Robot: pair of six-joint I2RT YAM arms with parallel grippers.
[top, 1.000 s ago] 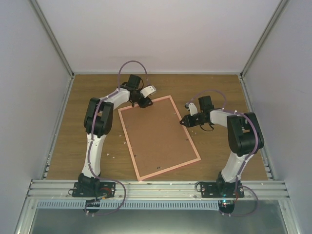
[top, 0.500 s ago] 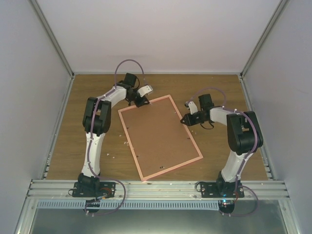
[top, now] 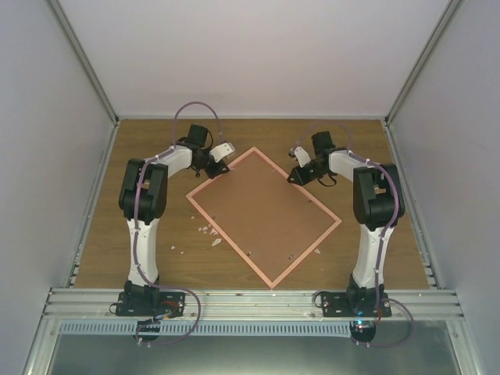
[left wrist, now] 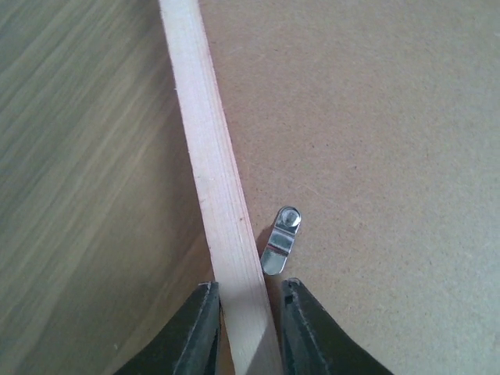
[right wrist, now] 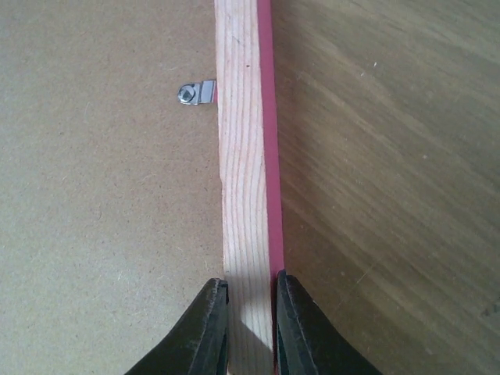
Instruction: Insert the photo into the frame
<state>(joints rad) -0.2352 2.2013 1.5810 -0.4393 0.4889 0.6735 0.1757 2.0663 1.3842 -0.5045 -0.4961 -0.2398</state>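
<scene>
My left claw [left wrist: 244, 328] and right claw [right wrist: 250, 328] now pinch adjoining rails of the face-down frame [top: 308, 255], freshly swung diamond-wise on the counter [top: 101, 234], the photo presumably hidden under its backing board [top: 262, 215].

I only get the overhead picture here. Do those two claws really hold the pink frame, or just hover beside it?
Observer: The right wrist camera shows the right gripper pinching an edge rail of the frame between both fingers.
Visitor: And the other claw?
Observer: The left gripper straddles another rail, one finger on each side, closed in on it.
Visitor: Anything small I'd miss from above?
Observer: A metal clip lies on the backing board right beside that rail, just ahead of the fingers.
</scene>
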